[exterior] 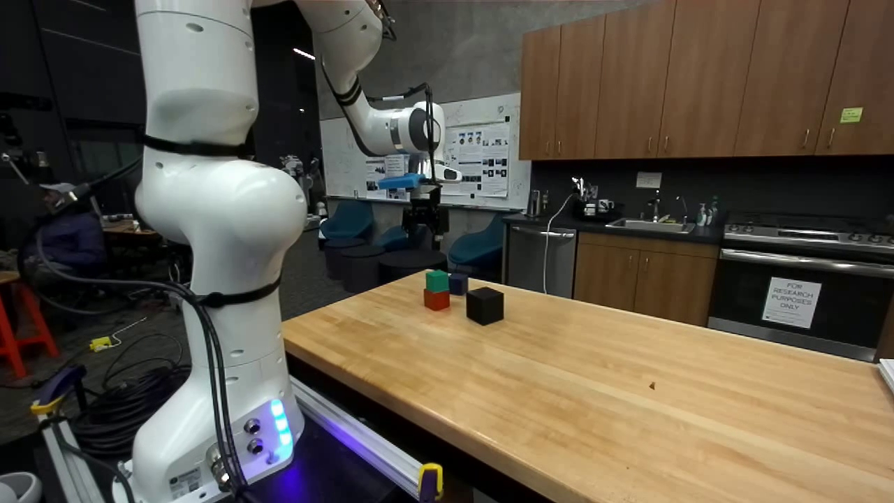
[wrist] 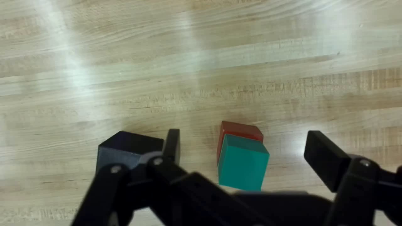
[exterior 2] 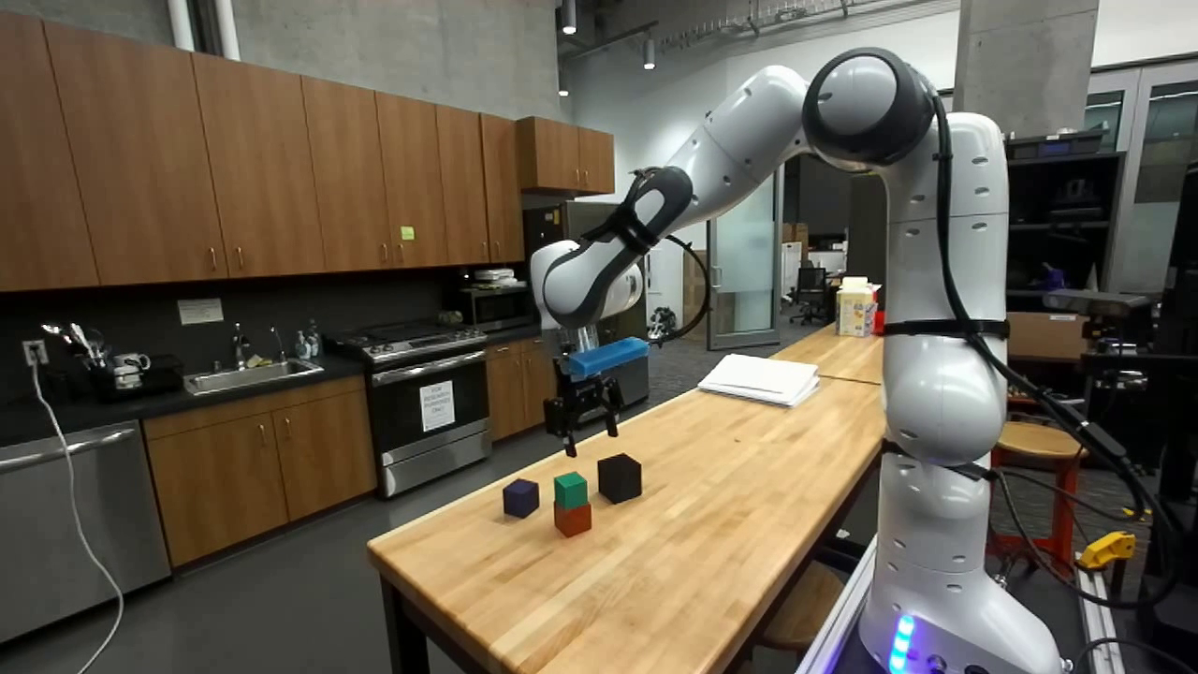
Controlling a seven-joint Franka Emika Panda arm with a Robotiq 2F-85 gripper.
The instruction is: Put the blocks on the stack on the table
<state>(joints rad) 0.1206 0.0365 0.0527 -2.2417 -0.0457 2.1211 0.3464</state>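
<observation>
1. Gripper [exterior 2: 591, 440] hangs above the bench [exterior 2: 674, 552], pointing down, its fingers [wrist: 326, 163] spread well apart.
2. From the wrist I see the stack [exterior: 436, 290] framed between those fingers; both exterior views show me it stands lower, on the bench.
3. Stack is two high: green block [exterior 2: 570, 490] resting on red block [exterior 2: 573, 520]. Looking down, I get a strip of red past the green's edge.
4. Black block [exterior 2: 620, 478] stands singly on the bench, near the stack, bare wood between. Looks the biggest of the four to me. One finger and its linkage cover part of it in the wrist view.
5. Dark blue block [exterior 2: 520, 498] also sits straight on the bench, near the stack and apart from it.
6. White sheets [exterior 2: 760, 379] lie in a pile farther along the bench, well apart from the blocks.
7. Arm [exterior 2: 735, 136] reaches out over the bench; blue piece [exterior 2: 608, 358] just above the gripper. I read the base lights [exterior 2: 901, 644] as glowing blue.
</observation>
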